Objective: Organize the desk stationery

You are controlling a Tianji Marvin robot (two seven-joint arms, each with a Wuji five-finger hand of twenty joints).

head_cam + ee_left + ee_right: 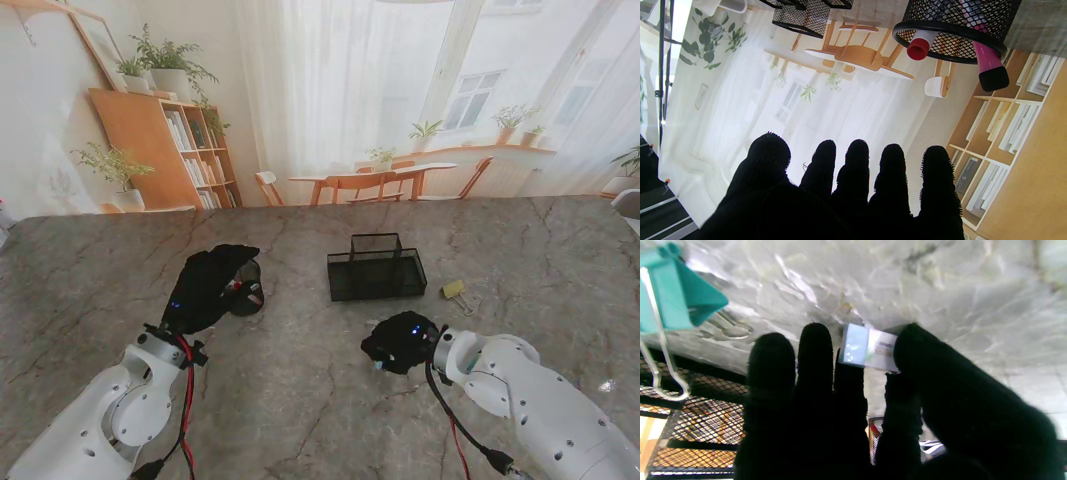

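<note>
From the stand, my left hand point(213, 285) covers part of the round mesh pen cup point(247, 288), but its right side shows. My right hand point(400, 342) hides whatever lies under it there. In my right wrist view the small white block point(869, 351) between my fingertips is blurred, its print unreadable, and the teal binder clip point(671, 300) runs off the picture's edge.

Black mesh tray point(376, 270): rectangular, compartmented, upright at centre of surface. Round black mesh cup point(953, 30): left of tray, holds red-capped marker point(919, 46) and pink marker point(988, 65). Yellow clip point(455, 291): lying right of tray. Teal clip point(671, 293) near tray. Small white eraser point(870, 347): on surface, touching fingers point(920, 350).
</note>
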